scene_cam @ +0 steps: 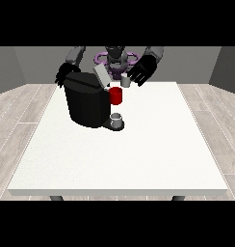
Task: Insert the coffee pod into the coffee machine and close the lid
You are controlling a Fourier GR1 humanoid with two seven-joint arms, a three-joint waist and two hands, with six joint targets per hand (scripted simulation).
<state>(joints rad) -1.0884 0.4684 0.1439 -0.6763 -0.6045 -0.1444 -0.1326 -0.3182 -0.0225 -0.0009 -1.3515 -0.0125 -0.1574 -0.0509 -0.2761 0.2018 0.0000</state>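
Front view: large white table (138,159) on grey wood-plank flooring, robot (115,57) small at the far edge, both arms reaching over the tabletop. On the far left part of the table, black coffee machine (86,103), bulky and dark, with grey lid (101,76) tilted up and open at its top right corner. Small grey cup (117,119) on the machine's drip base, at the lower right of the body. Just right of the machine's upper part, red cylinder (116,95) with a red top rim, touching or just beside the machine's head; whether this belongs to the machine or stands alone on the table, cannot tell. Small light-grey coffee pod (124,80) held in the air just above and right of the red cylinder, beside the open lid, not yet inside the machine. Hand at the view's right (142,71) black, raised above the table, fingers curled down round the pod and pinching it at its right side. Hand at the view's left (64,73) black, behind the machine's upper left corner and partly hidden by it; fingers there too hidden to read, so released or clenched cannot be told.
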